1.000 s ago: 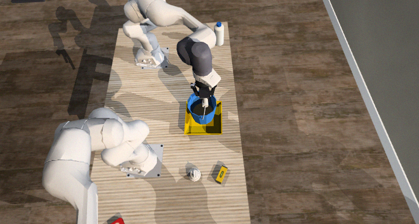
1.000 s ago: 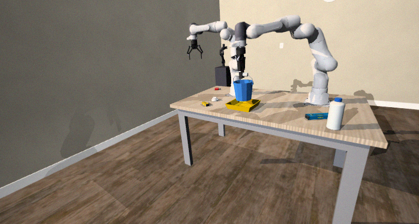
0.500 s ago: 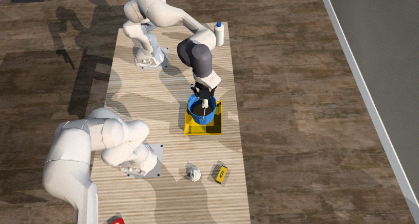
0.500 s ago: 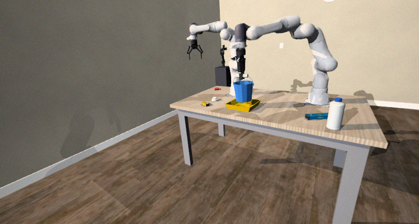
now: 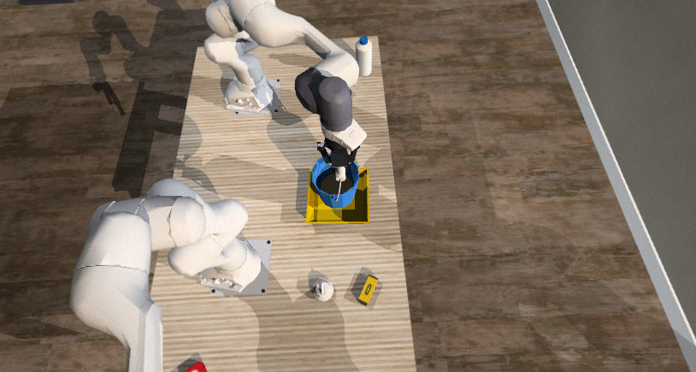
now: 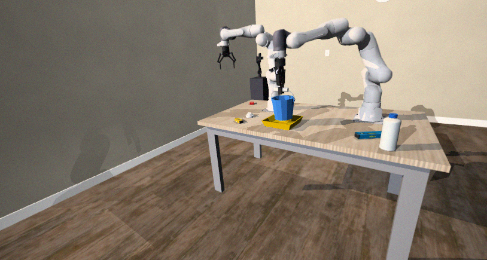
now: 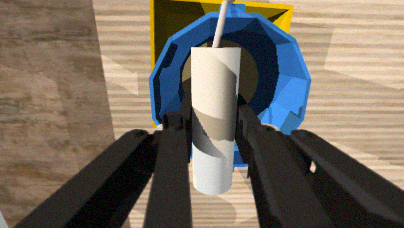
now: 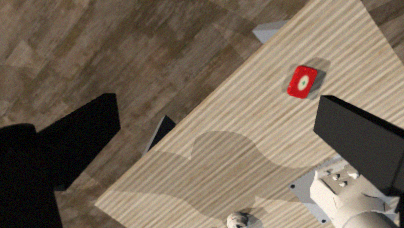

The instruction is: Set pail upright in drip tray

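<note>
From the exterior view's near side, a white bottle (image 5: 363, 60) (image 6: 390, 134) stands on the table (image 5: 219, 145) (image 6: 323, 122) (image 8: 225, 105) beside a blue box (image 6: 368, 134), with the yellow tray (image 5: 319, 215) (image 6: 280, 124) (image 7: 153, 30) well apart from them. The blue pail (image 5: 336, 202) (image 6: 283, 107) (image 7: 292, 75) is upright above the tray's floor, though I cannot tell whether its base touches, and the left pincer (image 5: 339, 168) (image 6: 279, 91) (image 7: 211, 108) is closed around its white handle grip (image 5: 340, 174) (image 6: 286, 89) (image 7: 214, 85). Farther off, past a small yellow block (image 5: 368, 290) (image 6: 239, 121), the right pincer (image 6: 227, 67) (image 8: 216, 112) hangs wide open, holding nothing, and a red block (image 5: 196, 367) (image 6: 252, 103) (image 8: 302, 82) lies on the table.
</note>
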Robot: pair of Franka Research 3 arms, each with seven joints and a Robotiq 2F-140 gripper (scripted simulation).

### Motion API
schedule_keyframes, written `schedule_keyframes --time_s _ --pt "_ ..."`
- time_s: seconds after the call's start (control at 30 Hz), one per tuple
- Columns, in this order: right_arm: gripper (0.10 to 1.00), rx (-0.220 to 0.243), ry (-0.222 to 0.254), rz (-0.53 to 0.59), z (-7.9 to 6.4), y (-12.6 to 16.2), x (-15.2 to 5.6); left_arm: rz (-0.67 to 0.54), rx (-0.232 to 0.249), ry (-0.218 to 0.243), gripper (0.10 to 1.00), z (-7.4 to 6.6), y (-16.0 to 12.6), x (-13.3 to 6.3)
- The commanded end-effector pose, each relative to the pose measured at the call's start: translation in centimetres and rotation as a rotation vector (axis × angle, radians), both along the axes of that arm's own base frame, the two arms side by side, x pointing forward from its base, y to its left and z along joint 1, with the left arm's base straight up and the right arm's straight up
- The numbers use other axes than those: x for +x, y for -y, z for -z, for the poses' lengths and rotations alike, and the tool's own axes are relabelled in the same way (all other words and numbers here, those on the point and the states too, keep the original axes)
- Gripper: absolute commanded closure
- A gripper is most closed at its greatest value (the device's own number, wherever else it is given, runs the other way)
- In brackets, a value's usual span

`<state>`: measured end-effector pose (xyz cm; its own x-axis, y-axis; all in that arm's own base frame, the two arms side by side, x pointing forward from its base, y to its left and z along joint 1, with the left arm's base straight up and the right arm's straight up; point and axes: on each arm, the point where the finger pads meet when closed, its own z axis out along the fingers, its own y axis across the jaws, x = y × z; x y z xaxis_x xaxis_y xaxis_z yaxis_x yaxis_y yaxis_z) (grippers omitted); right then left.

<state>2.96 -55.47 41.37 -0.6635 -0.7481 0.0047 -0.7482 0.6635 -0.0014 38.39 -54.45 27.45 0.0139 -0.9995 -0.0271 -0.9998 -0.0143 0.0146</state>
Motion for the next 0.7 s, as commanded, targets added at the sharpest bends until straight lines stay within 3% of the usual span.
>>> schedule_keyframes --time_s 0.0,0.67 --pt "0.098 0.004 0.002 0.006 0.1 -0.1 0.0 -0.003 -0.027 0.015 0.999 -1.0 0.7 0.2" --pt "0.098 0.004 0.002 0.006 0.1 -0.1 0.0 -0.003 -0.027 0.015 0.999 1.0 0.7 0.1"
